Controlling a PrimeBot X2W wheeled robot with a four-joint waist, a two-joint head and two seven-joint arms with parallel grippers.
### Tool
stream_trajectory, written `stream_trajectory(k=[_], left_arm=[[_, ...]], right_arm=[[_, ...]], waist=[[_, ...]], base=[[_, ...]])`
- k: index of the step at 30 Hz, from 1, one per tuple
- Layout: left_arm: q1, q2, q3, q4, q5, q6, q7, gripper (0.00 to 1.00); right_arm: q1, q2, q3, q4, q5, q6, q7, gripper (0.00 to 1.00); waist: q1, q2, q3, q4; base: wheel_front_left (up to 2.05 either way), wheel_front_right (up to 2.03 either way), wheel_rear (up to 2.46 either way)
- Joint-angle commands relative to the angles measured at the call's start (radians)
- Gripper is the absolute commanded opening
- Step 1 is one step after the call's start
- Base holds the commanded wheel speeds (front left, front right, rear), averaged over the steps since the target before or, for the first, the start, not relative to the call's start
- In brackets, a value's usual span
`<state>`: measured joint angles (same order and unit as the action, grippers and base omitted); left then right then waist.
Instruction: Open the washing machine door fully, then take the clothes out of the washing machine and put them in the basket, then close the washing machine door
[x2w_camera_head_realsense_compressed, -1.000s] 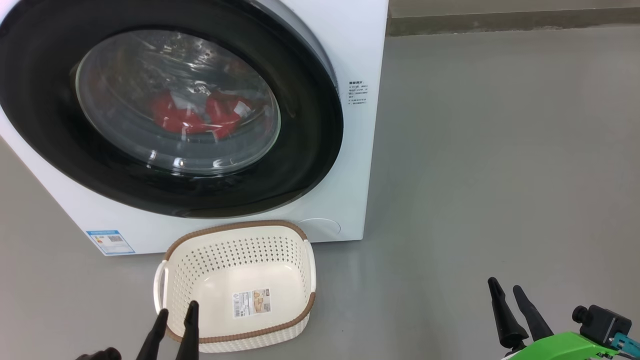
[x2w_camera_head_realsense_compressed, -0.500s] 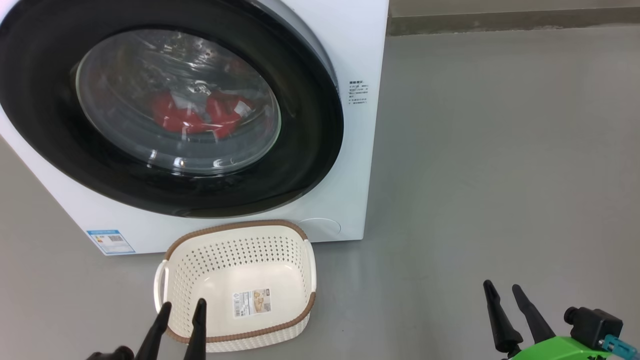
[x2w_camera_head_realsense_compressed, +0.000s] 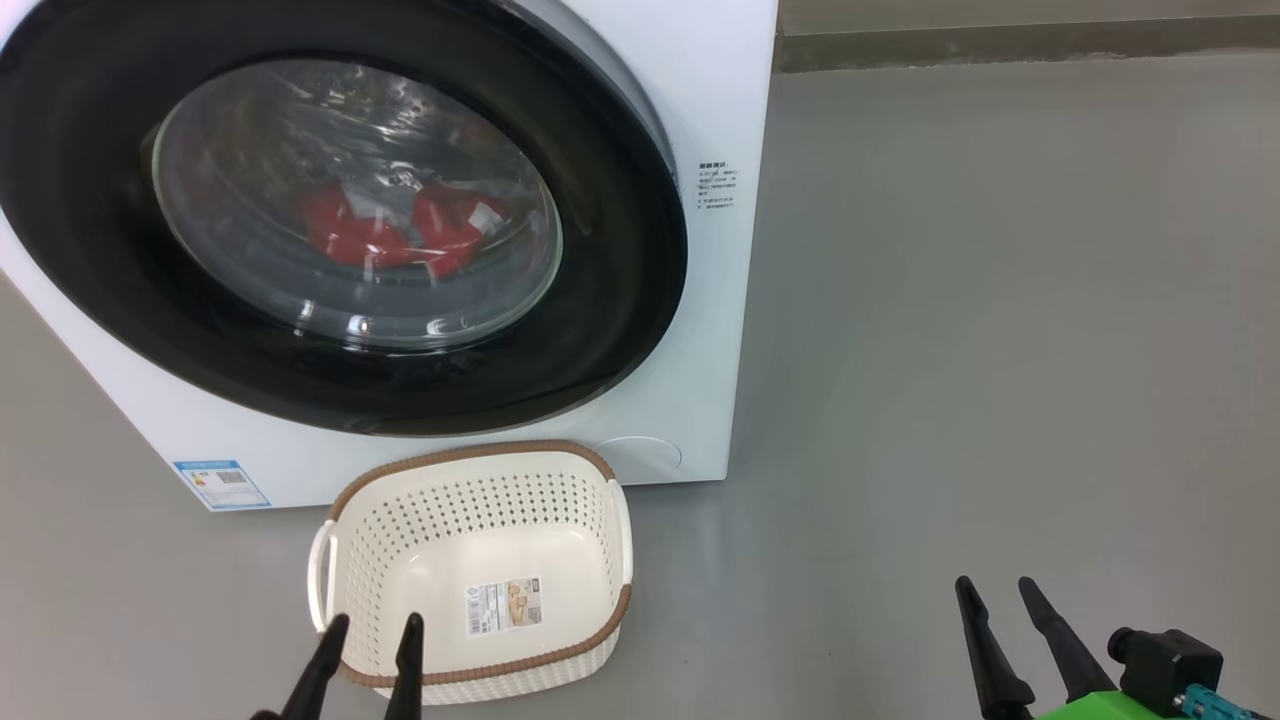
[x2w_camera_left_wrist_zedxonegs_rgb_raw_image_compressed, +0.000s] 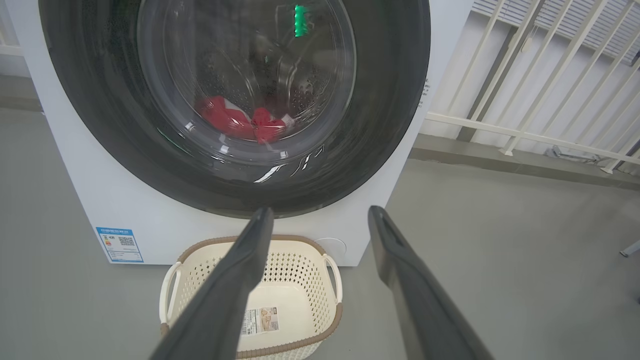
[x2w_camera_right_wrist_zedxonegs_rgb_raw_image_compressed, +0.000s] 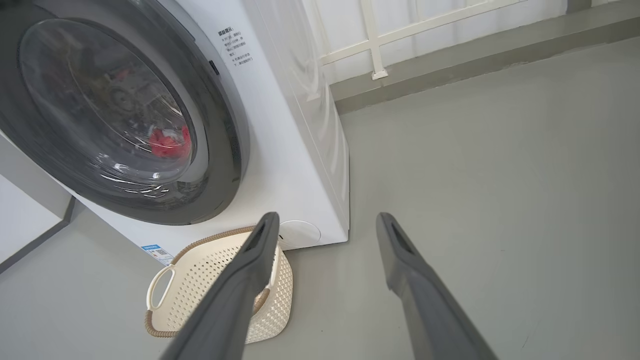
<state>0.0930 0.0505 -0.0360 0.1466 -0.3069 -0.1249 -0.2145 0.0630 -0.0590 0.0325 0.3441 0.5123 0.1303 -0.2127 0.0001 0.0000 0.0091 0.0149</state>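
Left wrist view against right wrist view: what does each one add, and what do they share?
Left wrist view adds the left tool, open, and the label inside the basket. Right wrist view adds the right tool, open, and the side panel of the washing machine. Both share the washing machine door, red clothes behind its glass, and the basket on the floor.

Closed door (x2w_camera_left_wrist_zedxonegs_rgb_raw_image_compressed: 100, 125), red clothes (x2w_camera_left_wrist_zedxonegs_rgb_raw_image_compressed: 225, 117) inside, basket (x2w_camera_left_wrist_zedxonegs_rgb_raw_image_compressed: 300, 270) below, left hand (x2w_camera_left_wrist_zedxonegs_rgb_raw_image_compressed: 320, 212) spread wide

Red clothes (x2w_camera_head_realsense_compressed: 400, 235) lie behind the shut door (x2w_camera_head_realsense_compressed: 620, 300); cream basket (x2w_camera_head_realsense_compressed: 470, 500) stands below.
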Motion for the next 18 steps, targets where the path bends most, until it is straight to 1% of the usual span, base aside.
stream_trajectory(k=[1, 11, 18], left_arm=[[-0.005, 0.014, 0.026, -0.03, 0.026, -0.005, -0.017, 1.0], [0.002, 0.014, 0.027, -0.028, 0.091, -0.006, -0.047, 1.0], [0.003, 0.012, 0.04, -0.02, 0.076, -0.006, -0.047, 1.0]], right_arm=[[-0.004, -0.015, 0.02, -0.019, -0.042, 0.0, -0.019, 1.0], [0.014, -0.006, -0.001, -0.021, -0.131, 0.0, -0.048, 1.0], [0.019, -0.002, -0.011, -0.019, -0.131, 0.0, -0.049, 1.0]], waist=[[0.0, 0.0, 0.0, 0.0], [-0.0001, 0.0, 0.001, 0.0], [-0.0001, 0.0, 0.0, -0.008]], base=[[0.0, 0.0, 0.0], [0.0, 0.0, 0.0], [0.0, 0.0, 0.0]])
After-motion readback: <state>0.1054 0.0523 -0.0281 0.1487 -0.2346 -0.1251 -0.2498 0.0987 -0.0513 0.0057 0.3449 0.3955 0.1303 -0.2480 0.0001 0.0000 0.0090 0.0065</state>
